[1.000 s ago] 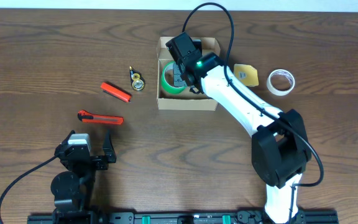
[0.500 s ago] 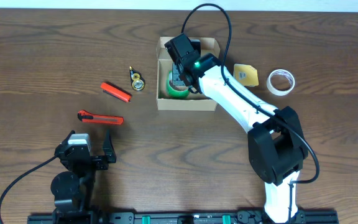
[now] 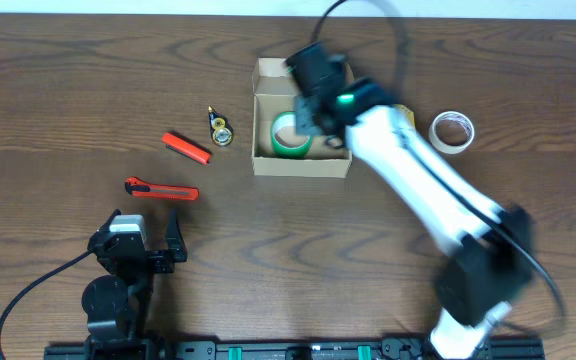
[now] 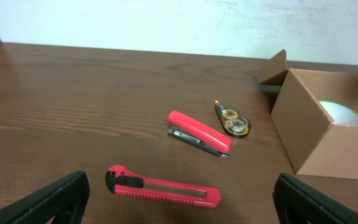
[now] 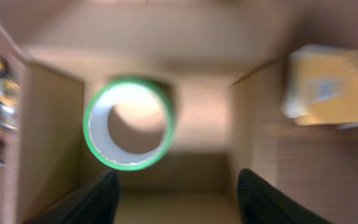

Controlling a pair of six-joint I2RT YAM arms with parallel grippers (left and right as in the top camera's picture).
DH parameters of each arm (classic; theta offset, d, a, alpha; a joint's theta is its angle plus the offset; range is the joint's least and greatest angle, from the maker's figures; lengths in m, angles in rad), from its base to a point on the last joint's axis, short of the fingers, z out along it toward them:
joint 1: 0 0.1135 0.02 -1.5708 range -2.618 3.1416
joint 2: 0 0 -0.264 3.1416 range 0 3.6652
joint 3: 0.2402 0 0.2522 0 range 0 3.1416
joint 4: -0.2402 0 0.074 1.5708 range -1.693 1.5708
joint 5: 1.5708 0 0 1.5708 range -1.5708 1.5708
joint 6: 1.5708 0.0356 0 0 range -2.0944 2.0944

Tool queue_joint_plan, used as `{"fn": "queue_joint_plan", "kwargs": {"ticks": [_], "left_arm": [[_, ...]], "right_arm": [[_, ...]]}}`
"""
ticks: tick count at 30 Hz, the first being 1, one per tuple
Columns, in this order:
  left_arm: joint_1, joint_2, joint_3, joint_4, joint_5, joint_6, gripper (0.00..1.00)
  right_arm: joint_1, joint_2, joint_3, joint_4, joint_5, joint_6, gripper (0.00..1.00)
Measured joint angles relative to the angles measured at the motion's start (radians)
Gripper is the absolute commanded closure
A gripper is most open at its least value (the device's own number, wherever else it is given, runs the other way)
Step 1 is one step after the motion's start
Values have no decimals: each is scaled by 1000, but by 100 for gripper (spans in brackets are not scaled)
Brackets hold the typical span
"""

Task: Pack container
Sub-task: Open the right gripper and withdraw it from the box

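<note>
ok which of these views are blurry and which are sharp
Overhead: the right arm is smeared, the red box cutter crisp. Right wrist: everything soft, the green tape roll and the container lack hard edges. Left wrist: sharp, the red stapler clear-edged.

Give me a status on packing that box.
Done: the green tape roll sits inside the container. In hand: nothing. The right gripper is open above the container with nothing between its fingers, and the left gripper is open and empty. Left on the table: the red stapler, red box cutter, correction tape, white tape roll and a yellow item beside the container. The lid is not yet closed.
</note>
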Motion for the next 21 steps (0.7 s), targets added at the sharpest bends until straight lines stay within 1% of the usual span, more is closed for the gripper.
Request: {"fn": "queue_joint_plan", "kwargs": {"ticks": [3,5,8,10,14,21], "left_arm": [[0,0,0,0,0,0,5],[0,0,0,0,0,0,5],[0,0,0,0,0,0,5],[0,0,0,0,0,0,5],[0,0,0,0,0,0,5],[0,0,0,0,0,0,5]], "right_arm": [[-83,-143,27,-48,31,-29,31],[-180,-219,49,-93,50,-42,31],[-319,-254,57,-151,76,-56,30],[-408,-238,40,-161,86,-67,28],[-509,-166,-36,-135,88,-83,26],[-600,-39,-177,-2,28,-104,26]]}}
